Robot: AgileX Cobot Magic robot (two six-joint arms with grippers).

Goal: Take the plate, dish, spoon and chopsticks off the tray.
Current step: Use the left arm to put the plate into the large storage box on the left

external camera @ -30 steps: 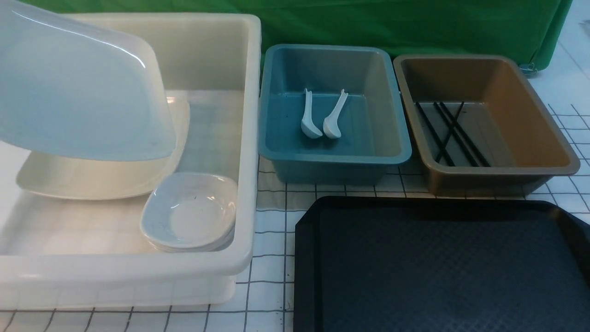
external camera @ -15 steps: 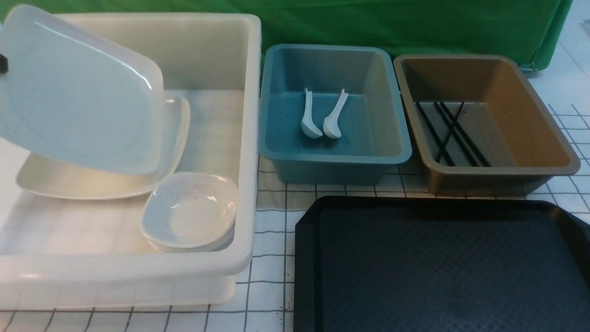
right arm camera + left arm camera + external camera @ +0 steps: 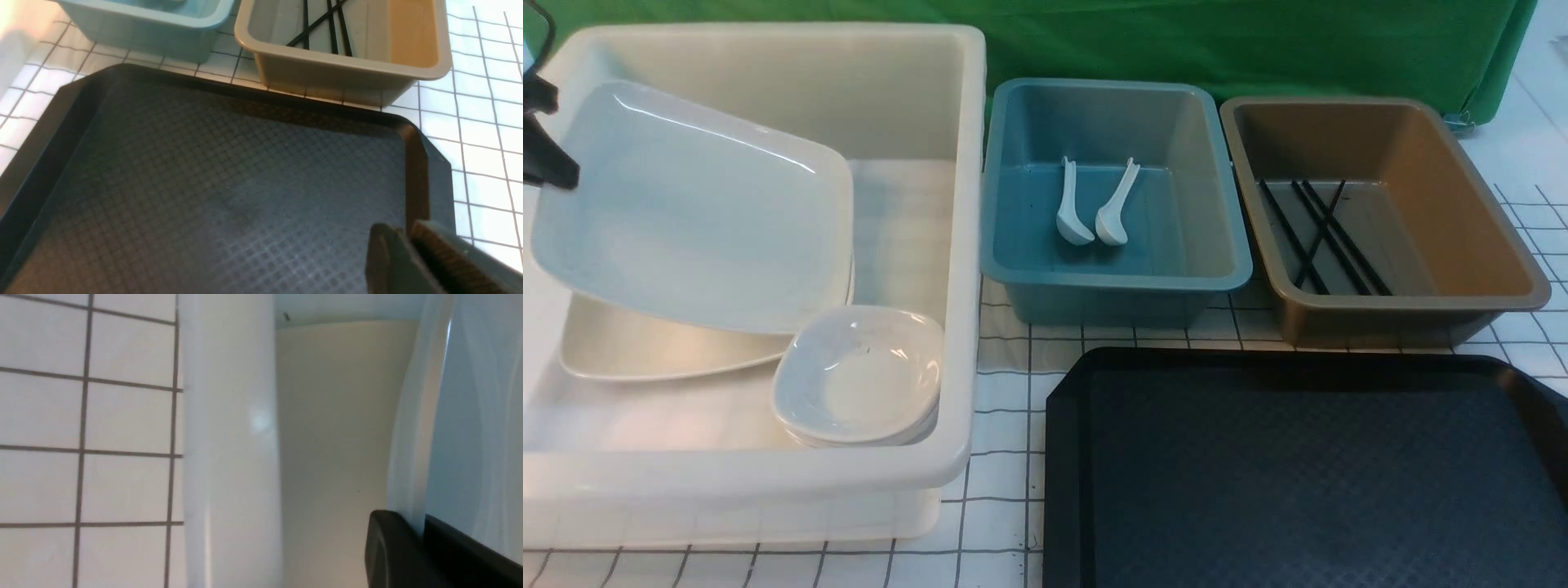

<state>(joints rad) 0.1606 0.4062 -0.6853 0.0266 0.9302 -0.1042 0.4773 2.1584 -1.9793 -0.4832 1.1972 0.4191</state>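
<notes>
My left gripper (image 3: 547,163) shows at the far left edge of the front view. It is shut on the rim of the large white plate (image 3: 694,212). The plate hangs tilted inside the white bin (image 3: 964,245), just above another large plate (image 3: 645,351). In the left wrist view the fingers (image 3: 423,522) pinch the plate's edge (image 3: 470,416). The black tray (image 3: 1062,457) is bare. My right gripper (image 3: 408,232) is shut and empty over the tray's (image 3: 204,183) corner. It is out of the front view. Two white spoons (image 3: 1074,220) lie in the teal bin. Black chopsticks (image 3: 1319,237) lie in the brown bin.
Stacked small white dishes (image 3: 858,380) sit in the white bin's near right corner, just below the held plate's lower edge. The teal bin (image 3: 1201,204) and brown bin (image 3: 1462,212) stand behind the tray. A green cloth hangs at the back.
The held plate has come down into the white bin and tilted flatter, close over the plate lying there. My left gripper has come into the front view at the left edge.
</notes>
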